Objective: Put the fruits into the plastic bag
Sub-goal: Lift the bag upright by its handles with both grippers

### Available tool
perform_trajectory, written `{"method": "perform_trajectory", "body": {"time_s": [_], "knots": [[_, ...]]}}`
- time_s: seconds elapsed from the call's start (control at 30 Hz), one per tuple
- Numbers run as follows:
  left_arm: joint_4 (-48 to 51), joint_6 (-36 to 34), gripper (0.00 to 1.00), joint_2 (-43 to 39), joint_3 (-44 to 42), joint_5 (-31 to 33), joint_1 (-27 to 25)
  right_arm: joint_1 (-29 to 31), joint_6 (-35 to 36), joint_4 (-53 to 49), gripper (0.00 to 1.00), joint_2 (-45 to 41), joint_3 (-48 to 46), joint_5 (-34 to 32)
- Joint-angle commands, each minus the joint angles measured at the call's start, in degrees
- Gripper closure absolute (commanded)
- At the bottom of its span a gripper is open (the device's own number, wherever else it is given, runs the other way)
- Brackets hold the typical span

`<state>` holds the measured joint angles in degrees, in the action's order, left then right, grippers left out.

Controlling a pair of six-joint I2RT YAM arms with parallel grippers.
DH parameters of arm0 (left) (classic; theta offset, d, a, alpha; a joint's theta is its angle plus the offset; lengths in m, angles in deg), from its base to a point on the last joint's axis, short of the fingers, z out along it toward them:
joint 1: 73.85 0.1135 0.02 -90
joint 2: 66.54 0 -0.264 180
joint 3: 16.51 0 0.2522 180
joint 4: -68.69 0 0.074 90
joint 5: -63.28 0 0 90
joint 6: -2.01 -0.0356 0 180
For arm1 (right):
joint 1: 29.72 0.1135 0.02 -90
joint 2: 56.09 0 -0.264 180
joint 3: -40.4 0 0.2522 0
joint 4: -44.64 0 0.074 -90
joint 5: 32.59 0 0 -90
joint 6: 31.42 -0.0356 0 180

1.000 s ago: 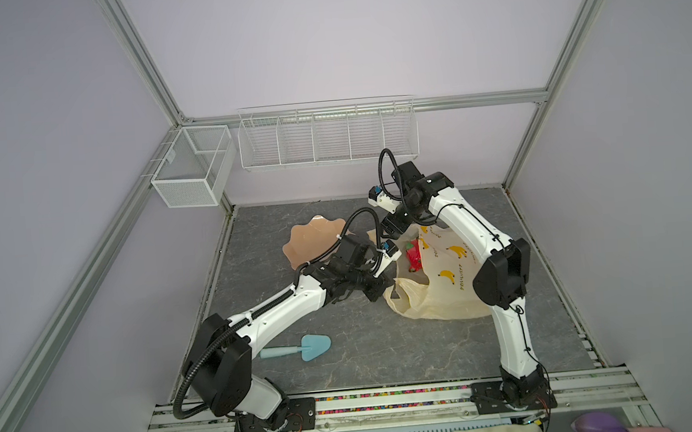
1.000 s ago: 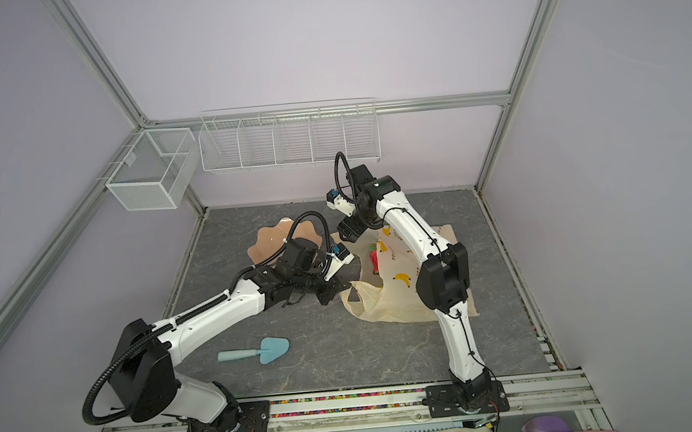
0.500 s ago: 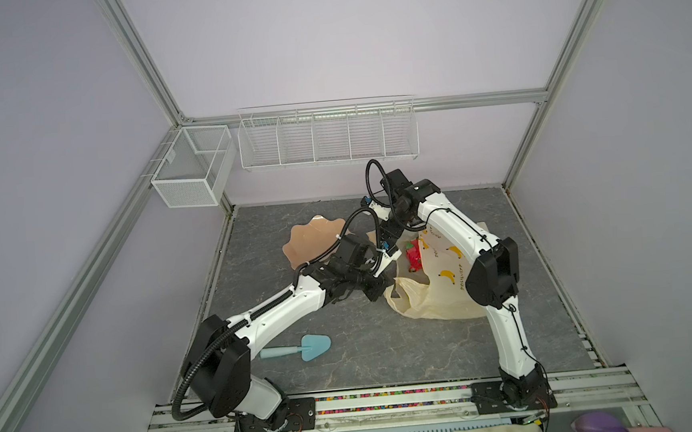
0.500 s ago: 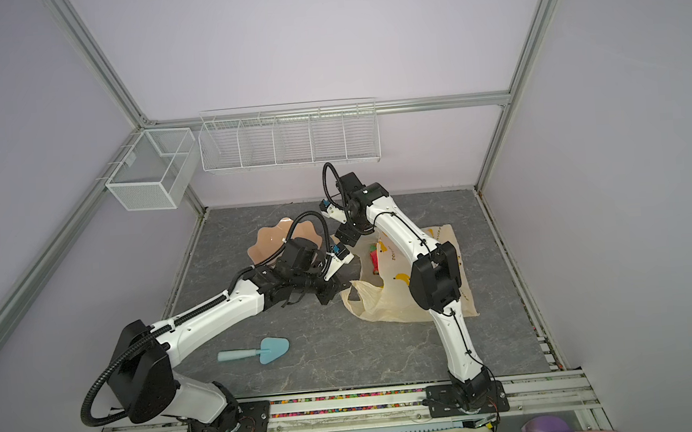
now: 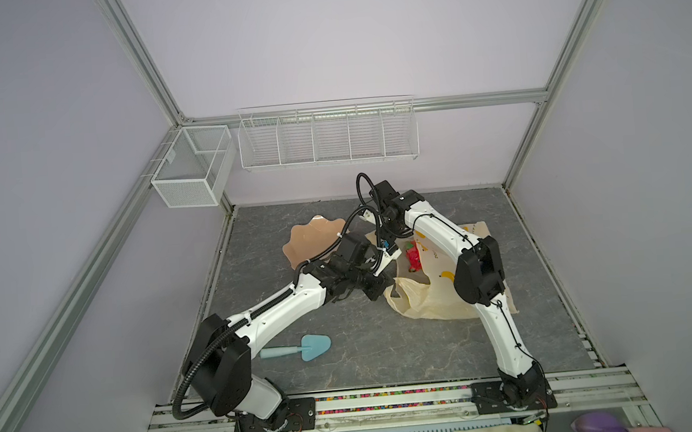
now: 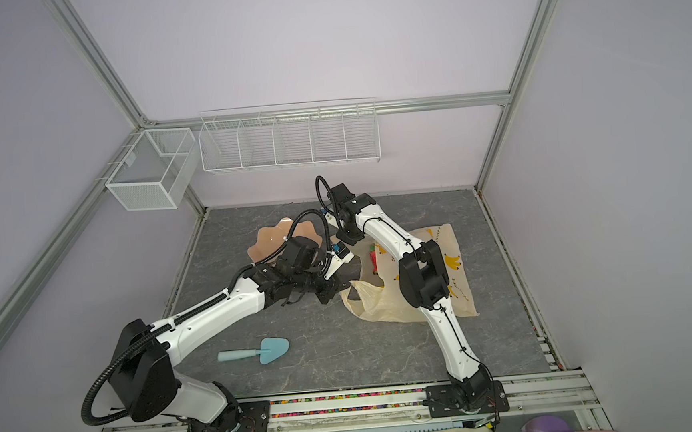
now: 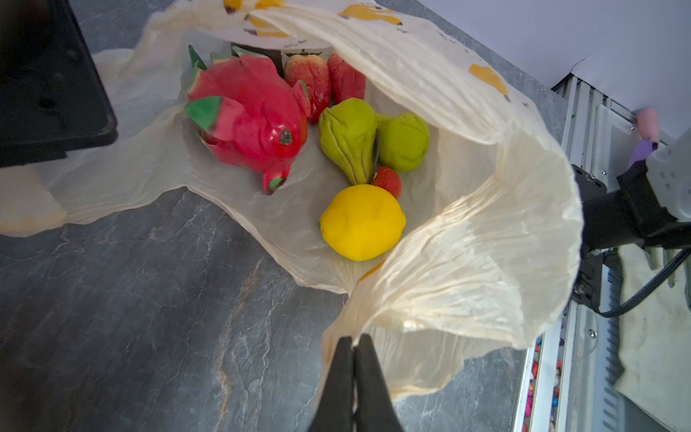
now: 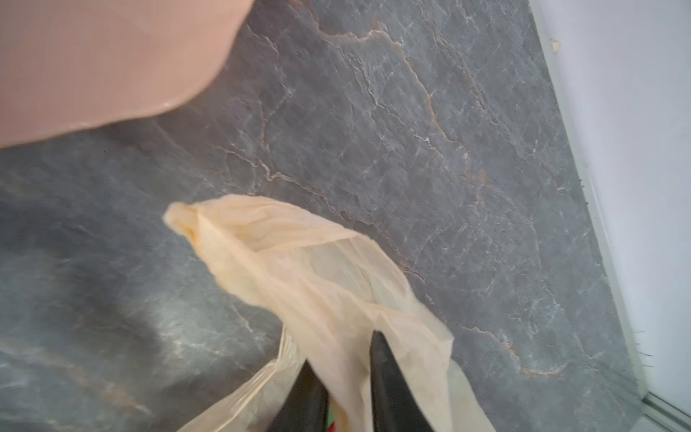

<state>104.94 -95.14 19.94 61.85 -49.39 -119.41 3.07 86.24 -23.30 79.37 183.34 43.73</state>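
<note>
Shows the plastic bag (image 7: 467, 262) lying on the bench (image 5: 343, 317) near the peach scalloped dish (image 5: 312, 240). Pinches a raised fold of the rim in the closed left end effector (image 7: 354, 338), evidently to keep the mouth gaping. Closes on a loop of film at the opposite side with the right end effector (image 8: 340, 355), its fingers still apart, likely to stretch the opening. Reveals, inside on the lower film, the dragon fruit (image 7: 246, 123), strawberries (image 7: 308, 82), pear (image 7: 347, 138), a round green fruit (image 7: 404, 142) and a lemon (image 7: 362, 222), clustered together. Suggests loading nearly or wholly finished, with no fruit seen on the dish's visible part.
</note>
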Motion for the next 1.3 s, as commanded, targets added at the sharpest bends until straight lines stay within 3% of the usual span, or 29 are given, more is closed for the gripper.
{"method": "perform_trajectory", "body": {"time_s": [0.0,0.1,0.2,0.3,0.6,0.9,1.27], "knots": [[0.73,2.61,1.0,0.25,1.92,2.23,-0.08,0.33,-5.45,2.69,0.93,-1.0,1.29,-4.06],[-0.13,10.3,1.0,-0.96,2.68,6.33,2.04,0.1,-12.23,3.65,0.93,-4.02,1.53,-4.44],[-4.84,14.5,1.0,-2.88,2.49,0.99,6.25,-1.46,-19.05,5.47,0.93,-8.9,-0.24,-3.41],[-8.82,17.41,1.0,-5.11,3.39,0.78,8.23,-3.99,-25.97,6.54,0.93,-13.85,-1.82,-2.84],[-8.18,17.96,1.0,-3.61,18.11,3.32,9.96,-12.88,-40.93,5.67,0.94,-24.83,-1.74,2.65],[-3.37,15.13,1.0,3.26,37.52,5.95,14.02,-17.23,-46.31,8.53,0.94,-34.18,-2.22,3.06],[0.31,11.23,1.0,7.7,44.98,7.15,17.47,-18.73,-48.41,18.91,0.93,-45.69,-17.87,3.38]]}}
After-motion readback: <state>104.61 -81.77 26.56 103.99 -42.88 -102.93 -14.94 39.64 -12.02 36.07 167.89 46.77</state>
